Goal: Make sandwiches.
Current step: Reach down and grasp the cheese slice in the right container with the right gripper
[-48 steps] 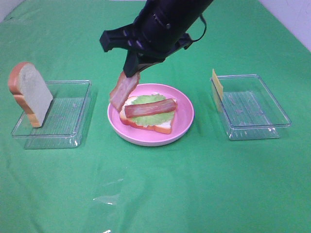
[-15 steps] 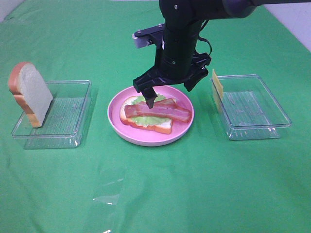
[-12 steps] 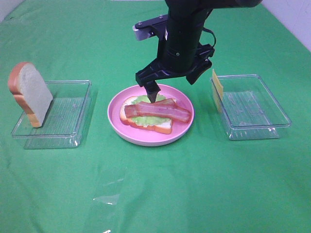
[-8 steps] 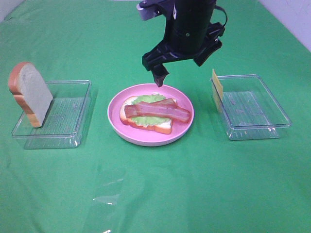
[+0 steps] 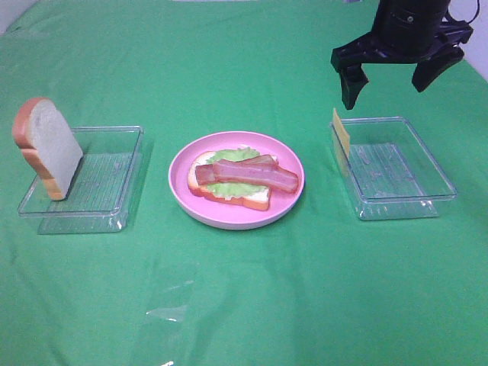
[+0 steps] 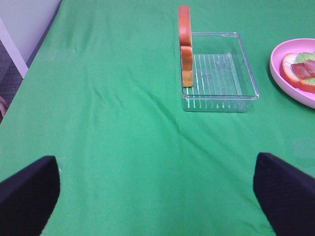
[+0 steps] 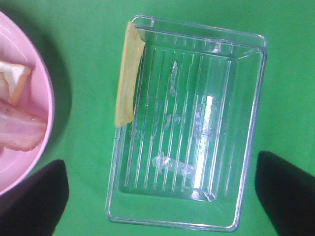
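Your right gripper [image 5: 386, 90] has let go of the second bacon strip and swung off the pink plate [image 5: 229, 219]. It now hangs with its jaws spread wide and empty over the right tray [image 5: 396, 207], near the desk's [image 5: 252, 305] right edge. There the cheese slice [image 5: 340, 136] leans on the tray wall nearest the plate. The sandwich [image 5: 232, 194] sits half-built on the plate mid-desk: one bread base, lettuce, and two bacon strips [image 5: 255, 174] overlapping on top. That layer looks finished, so cheese is probably your next pick. Your left gripper [image 6: 157, 196] is also spread open and holds nothing, well back from the left tray [image 5: 84, 213], where the bread slice [image 5: 49, 149] for the top stands waiting.
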`<state>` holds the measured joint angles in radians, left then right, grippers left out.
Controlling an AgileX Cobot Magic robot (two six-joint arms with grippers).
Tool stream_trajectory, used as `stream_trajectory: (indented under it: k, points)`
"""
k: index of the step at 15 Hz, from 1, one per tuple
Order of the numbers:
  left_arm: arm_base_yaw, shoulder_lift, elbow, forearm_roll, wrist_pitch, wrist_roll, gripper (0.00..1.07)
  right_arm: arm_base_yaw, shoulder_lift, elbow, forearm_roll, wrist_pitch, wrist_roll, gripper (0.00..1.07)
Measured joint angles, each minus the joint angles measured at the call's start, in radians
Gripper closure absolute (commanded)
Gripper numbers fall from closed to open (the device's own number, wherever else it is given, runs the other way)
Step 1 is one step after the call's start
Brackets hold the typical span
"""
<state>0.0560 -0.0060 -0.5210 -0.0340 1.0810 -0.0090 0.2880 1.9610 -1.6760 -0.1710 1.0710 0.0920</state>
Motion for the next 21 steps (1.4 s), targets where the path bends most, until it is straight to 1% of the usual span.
stream_trajectory:
  k: [5,8,18,21]
  points:
    - [0.000,0.000,0.000,0.000,0.000,0.000,0.07,-0.004,0.000,0.000,0.099,-0.061,-0.040,0.09]
    - [0.000,0.000,0.000,0.000,0.000,0.000,0.07,-0.004,0.023,0.000,0.126,-0.102,-0.052,0.09]
    - [0.000,0.000,0.000,0.000,0.000,0.000,0.07,-0.004,0.203,0.000,0.129,-0.220,-0.055,0.09]
    - [0.000,0.000,0.000,0.000,0.000,0.000,0.07,-0.004,0.217,0.000,0.125,-0.220,-0.055,0.16]
